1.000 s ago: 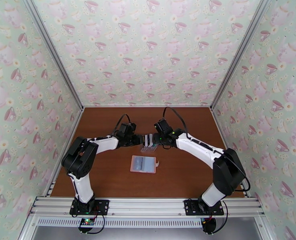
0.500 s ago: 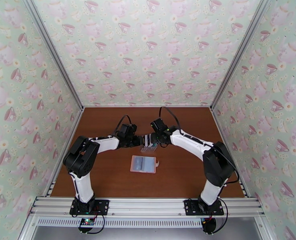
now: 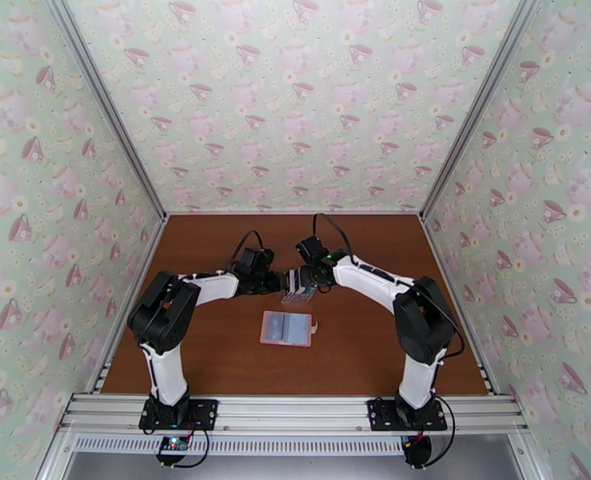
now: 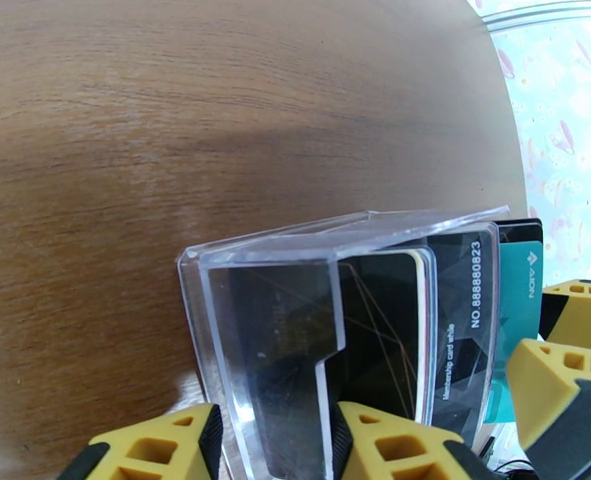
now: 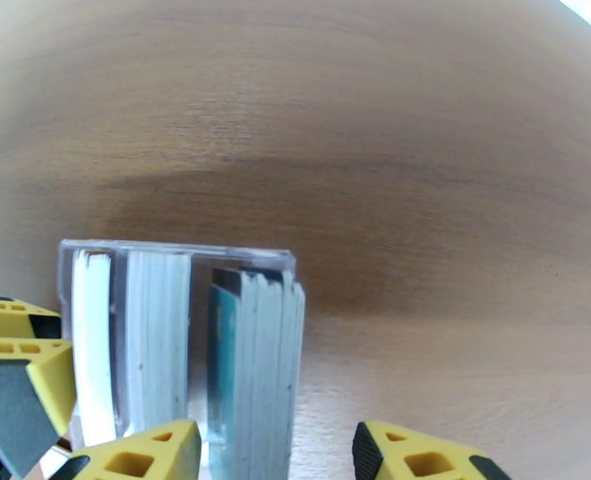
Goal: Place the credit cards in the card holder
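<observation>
Top view: pink folding wallet (image 3: 287, 328) lies open on brown wooden table (image 3: 391, 346), toward its near edge; clear plastic slotted rack (image 3: 299, 296) stands just behind. Left wrist: left gripper (image 4: 275, 422) pinches the rack's end wall. Right wrist: right gripper (image 5: 275, 438) is half-open, straddling upright white and teal plastic cards (image 5: 255, 354), gripping none. Risk: closing may grab several cards, tipping the rack.

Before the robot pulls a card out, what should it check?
1. Wallet lying open, pockets up: ok.
2. Cards standing between the right gripper fingers: ok.
3. Right gripper shut on cards: not ok, there is a gap beside one finger.
4. Left gripper around the rack end: ok.
5. Left gripper holding rack firmly: cannot tell.
</observation>
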